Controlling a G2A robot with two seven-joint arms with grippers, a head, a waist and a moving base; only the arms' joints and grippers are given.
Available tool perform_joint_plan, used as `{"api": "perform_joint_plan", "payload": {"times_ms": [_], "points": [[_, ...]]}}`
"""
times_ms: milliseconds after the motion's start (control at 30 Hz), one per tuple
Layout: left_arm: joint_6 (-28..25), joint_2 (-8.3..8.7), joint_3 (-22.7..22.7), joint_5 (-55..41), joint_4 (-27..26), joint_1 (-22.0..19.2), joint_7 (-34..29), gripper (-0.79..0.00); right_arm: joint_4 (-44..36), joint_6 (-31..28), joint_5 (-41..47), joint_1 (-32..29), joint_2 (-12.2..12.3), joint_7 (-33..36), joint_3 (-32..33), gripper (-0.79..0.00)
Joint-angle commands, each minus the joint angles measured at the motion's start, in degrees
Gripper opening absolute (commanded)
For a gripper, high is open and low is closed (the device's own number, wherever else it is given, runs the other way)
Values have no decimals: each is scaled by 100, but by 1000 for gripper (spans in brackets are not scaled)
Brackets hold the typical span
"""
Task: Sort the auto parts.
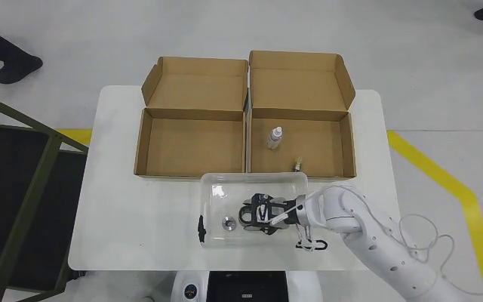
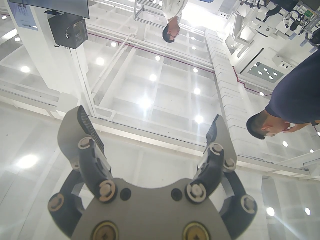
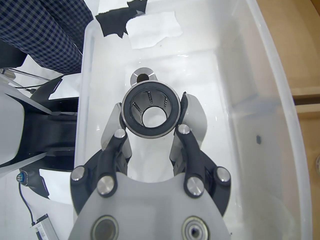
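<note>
Right tool [image 3: 152, 107]: clamped on a cylindrical bearing [image 3: 140, 101], one finger against each side of its outer wall. Bore turned toward the wrist camera, with ball tracks visible inside. Held inside a clear plastic bin [image 3: 265, 38]. Contact with the bin floor: cannot be determined.

Just beyond the fingertips, partly hidden behind the bearing: a small metal bushing [image 3: 143, 76] with a centre hole, lying on the bin floor. Farther beyond the tool, on the bin's end wall: a torn white paper label [image 3: 152, 29], overlapped at one edge by black tape [image 3: 120, 23].

Off to one side of the right tool, past the bin's long wall: two open cardboard boxes standing side by side on the white tabletop [image 1: 121, 196], touching along a shared wall, flaps raised. Left box [image 1: 190, 143]: well apart from the tool. Right box [image 1: 317, 143]: nearer the tool, holding a small white bottle-shaped part [image 1: 275, 137]. Also in this box, closer to the tool: a smaller pale part [image 1: 298, 162], apart from the first.

Left tool [image 2: 148, 116]: spread wide, ribbed pads [image 2: 87, 126] facing each other, pointed up at the room's ceiling.
</note>
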Motion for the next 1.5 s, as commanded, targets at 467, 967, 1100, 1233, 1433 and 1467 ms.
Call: {"api": "perform_joint_plan", "payload": {"times_ms": [467,967,1100,1233,1433,1467], "points": [[0,0,0,0,0,0,0,0,-365,157,1256,-181,148,-306,756,-785],[0,0,0,0,0,0,0,0,-224,537,2444,-143,189,-217,1048,-785],[0,0,0,0,0,0,0,0,-181,571,2533,-120,181,-235,1032,-785],[0,0,0,0,0,0,0,0,-137,602,2581,-111,172,-293,1020,-785],[0,0,0,0,0,0,0,0,-137,602,2581,-111,172,-293,1020,-785],[0,0,0,0,0,0,0,0,-137,602,2581,-111,172,-293,1020,-785]]}}
